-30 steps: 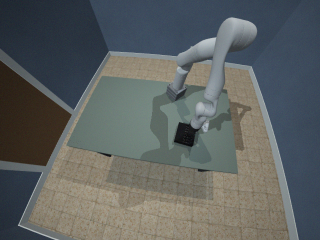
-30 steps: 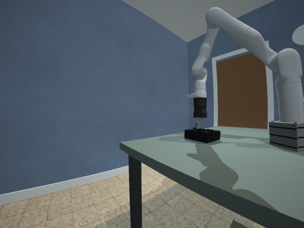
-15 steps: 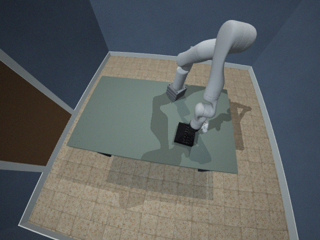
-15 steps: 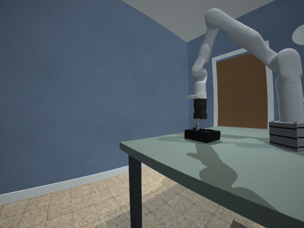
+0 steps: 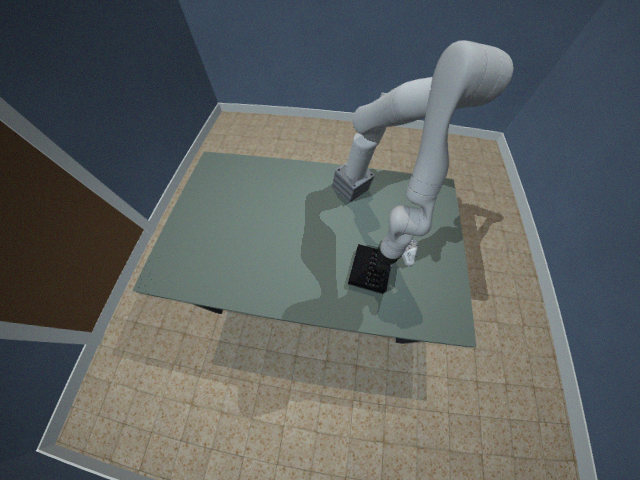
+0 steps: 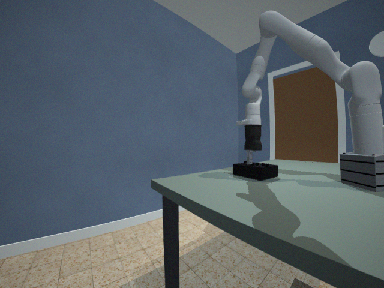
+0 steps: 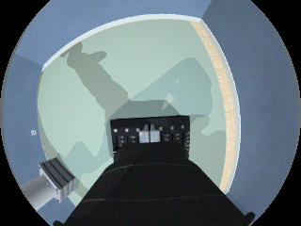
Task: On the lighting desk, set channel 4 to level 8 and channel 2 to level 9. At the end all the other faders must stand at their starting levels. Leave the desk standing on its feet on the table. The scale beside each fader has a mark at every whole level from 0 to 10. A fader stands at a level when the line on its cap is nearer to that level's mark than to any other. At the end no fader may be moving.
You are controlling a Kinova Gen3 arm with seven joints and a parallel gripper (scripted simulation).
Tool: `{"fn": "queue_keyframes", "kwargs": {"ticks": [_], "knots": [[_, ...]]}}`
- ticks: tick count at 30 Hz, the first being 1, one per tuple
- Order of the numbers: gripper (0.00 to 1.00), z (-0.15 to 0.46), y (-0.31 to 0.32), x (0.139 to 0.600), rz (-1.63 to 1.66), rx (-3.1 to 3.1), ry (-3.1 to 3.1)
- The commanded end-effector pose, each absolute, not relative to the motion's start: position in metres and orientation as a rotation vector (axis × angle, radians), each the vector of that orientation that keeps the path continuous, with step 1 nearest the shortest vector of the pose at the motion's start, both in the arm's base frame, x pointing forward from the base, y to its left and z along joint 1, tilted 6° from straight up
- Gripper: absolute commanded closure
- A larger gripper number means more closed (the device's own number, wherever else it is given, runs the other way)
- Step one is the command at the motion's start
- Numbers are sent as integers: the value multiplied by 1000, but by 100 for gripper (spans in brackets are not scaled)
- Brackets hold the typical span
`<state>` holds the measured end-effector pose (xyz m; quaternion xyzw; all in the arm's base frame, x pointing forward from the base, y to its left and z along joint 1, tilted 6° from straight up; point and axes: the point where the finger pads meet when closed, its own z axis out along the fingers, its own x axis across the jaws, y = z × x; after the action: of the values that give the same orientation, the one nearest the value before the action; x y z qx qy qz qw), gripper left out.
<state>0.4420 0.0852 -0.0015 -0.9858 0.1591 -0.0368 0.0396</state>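
Note:
The lighting desk is a small black box with several faders, standing flat on the green table. It also shows in the side view and in the wrist view. My gripper points straight down with its fingers shut, the tips down among the fader caps near one end of the desk. In the wrist view the shut fingertips show pale in the middle of the fader row. In the top view the wrist hides the fingers. The fader levels and the scale marks are too small to read.
The arm's grey base block stands on the table behind the desk. The desk lies close to the table's edge in the side view. A brown door is in the far wall.

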Motion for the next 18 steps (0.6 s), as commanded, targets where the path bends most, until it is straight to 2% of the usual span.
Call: {"fn": "queue_keyframes", "kwargs": {"ticks": [1, 18], "knots": [[100, -1, 85, 443, -115, -3021, 488], [100, -1, 83, 442, -115, -3021, 488]]}}
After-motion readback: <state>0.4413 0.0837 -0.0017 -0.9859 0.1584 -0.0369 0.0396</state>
